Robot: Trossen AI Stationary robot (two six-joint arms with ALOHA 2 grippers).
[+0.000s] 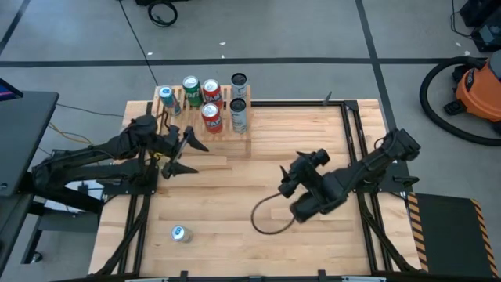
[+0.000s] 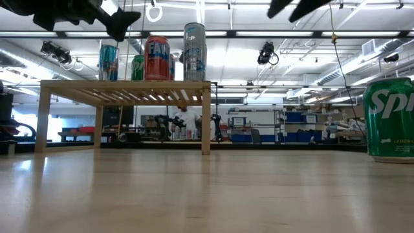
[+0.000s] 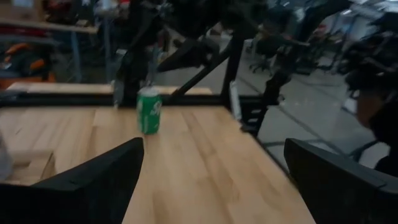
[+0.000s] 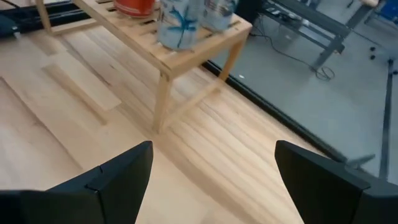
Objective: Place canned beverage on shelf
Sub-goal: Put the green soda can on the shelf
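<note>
Wood-plank bench (image 1: 258,157) fills the high view, grey floor round it, w/ the shelf (image 1: 202,106) at the far-left corner as landmark. Left of and just in front of the shelf hangs the left gripper (image 1: 182,153), fingers (image 3: 93,180) spread wide, grasping nothing. On the shelf stand six cans, going left to right: a blue can (image 1: 166,95), a green can (image 1: 191,88), two red cans (image 1: 210,106), then two silver cans (image 1: 239,102); free slats look few, mostly at the front left. Well in front of the shelf, near the bench's front edge, stands one of two loose cans, a pale silver-blue one (image 1: 180,233), upright. That is prob. next to go up. Right of the shelf, mid-bench, is the right gripper (image 1: 291,176), fingers (image 4: 106,177) also parted and empty, a black cable loop (image 1: 270,219) trailing beneath. Doing it well, I'd say: take a loose can at mid-height, keep it upright, approach the shelf from the front, and lower into a gap w/o nudging neighbours. Risk: tight spacing, a knocked can toppling.
</note>
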